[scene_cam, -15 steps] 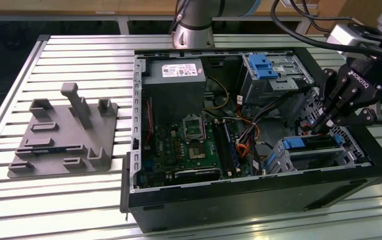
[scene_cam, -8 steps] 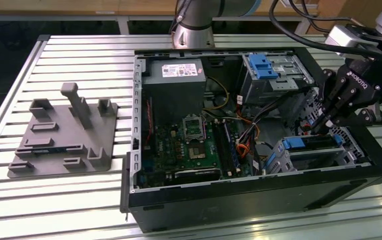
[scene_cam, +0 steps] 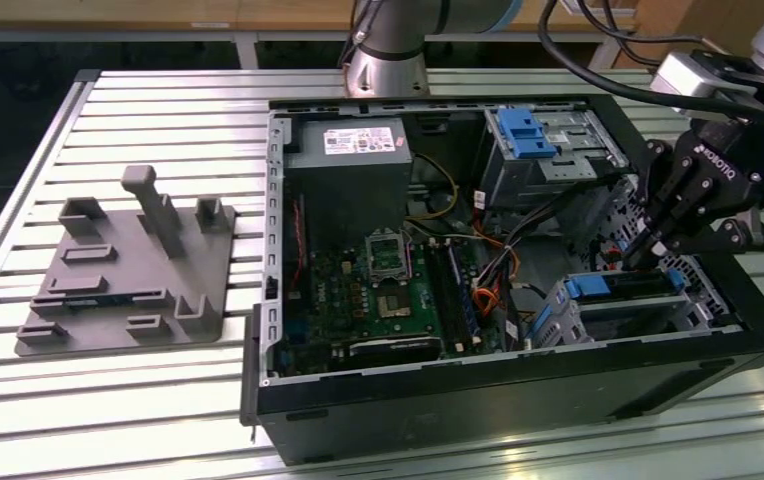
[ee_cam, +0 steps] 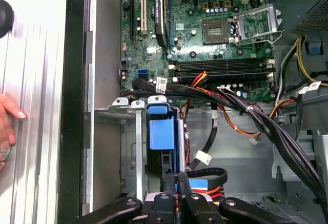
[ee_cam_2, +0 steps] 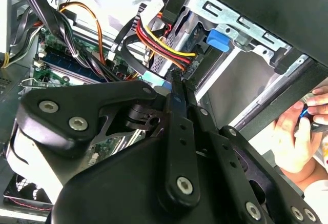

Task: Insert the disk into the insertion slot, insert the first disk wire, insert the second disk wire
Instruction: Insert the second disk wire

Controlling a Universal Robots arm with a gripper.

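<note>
Slatted table [scene_cam: 129,400], computer case [scene_cam: 516,410], grey fixture [scene_cam: 129,280]

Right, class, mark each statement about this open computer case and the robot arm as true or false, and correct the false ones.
1. The gripper is over the end of the computer case at the exterior view's right. True.
2. The disk lies on the slatted table outside the case. False: it sits in the insertion slot inside the case.
3. A grey fixture plate rests on the table at the exterior view's left. True.
4. The gripper's fingers are spread wide apart. False: both wrist views show them closed together.
5. In both wrist views a person's hand is beside the case. True.
</note>
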